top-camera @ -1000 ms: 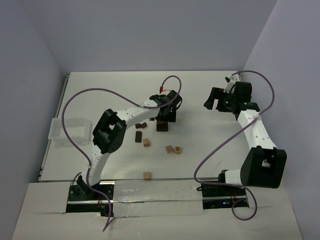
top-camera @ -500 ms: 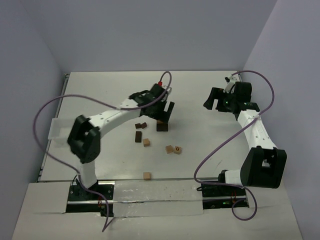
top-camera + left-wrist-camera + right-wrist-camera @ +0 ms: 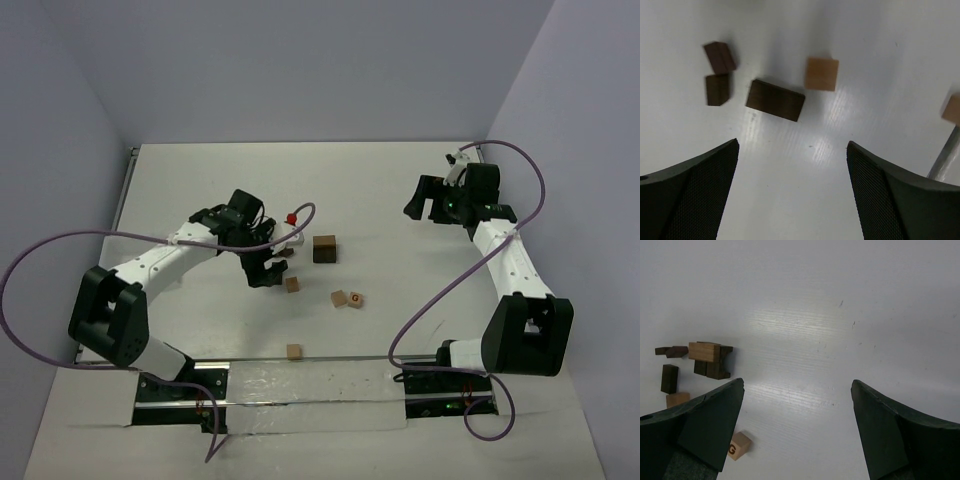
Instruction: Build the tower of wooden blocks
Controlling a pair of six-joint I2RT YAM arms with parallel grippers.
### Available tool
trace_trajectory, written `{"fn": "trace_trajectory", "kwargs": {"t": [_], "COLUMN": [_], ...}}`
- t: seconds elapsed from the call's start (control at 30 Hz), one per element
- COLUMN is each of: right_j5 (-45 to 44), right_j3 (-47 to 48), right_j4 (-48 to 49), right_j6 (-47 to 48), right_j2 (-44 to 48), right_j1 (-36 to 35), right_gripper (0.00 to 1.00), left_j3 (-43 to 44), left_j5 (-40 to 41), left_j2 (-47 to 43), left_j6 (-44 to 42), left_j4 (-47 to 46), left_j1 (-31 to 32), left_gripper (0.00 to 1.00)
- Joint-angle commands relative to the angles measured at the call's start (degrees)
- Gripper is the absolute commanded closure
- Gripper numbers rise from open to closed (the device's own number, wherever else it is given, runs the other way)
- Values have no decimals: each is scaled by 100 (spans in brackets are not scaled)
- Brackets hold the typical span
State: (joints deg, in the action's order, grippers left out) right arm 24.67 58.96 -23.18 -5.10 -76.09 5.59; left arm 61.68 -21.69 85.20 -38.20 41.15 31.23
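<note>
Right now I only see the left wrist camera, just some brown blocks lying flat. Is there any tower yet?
Observer: Yes. The right wrist view shows a small stack: a light block sitting on dark ones.
Operator: Ooh! Any blocks with letters?
Observer: One. In the top view a tan G block lies loose, apart from the stack.
Operator: What's the other arm doing?
Observer: The right gripper is open and holds nothing, off to the right of the stack.
</note>
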Motion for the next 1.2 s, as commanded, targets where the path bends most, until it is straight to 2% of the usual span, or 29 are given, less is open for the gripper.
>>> {"fn": "trace_trajectory", "kwargs": {"t": [0.0,0.07,0.3,0.67,1.17], "right_j5": [-66,-85,-138,-114,-88], "right_j3": [240,239,234,265,362], "right_j4": [140,138,129,115,62], "right_j6": [-2,9,36,47,39], "right_j2": [7,5,-46,-163,-248], "right_j1": [-58,-58,-67,-70,-76], "right_gripper": [5,5,5,5,5], "left_j3": [36,55,143,85,-446], "left_j5": [-993,-1056,-1232,-1250,-928], "left_j2": [196,391,805,1159,1336], "left_j6": [-1253,-1575,-1928,-2080,-2239], "left_j4": [-48,-142,-442,-854,-1343], "left_j1": [-262,-284,-280,-276,-200], "left_gripper": [6,6,5,5,6]}}
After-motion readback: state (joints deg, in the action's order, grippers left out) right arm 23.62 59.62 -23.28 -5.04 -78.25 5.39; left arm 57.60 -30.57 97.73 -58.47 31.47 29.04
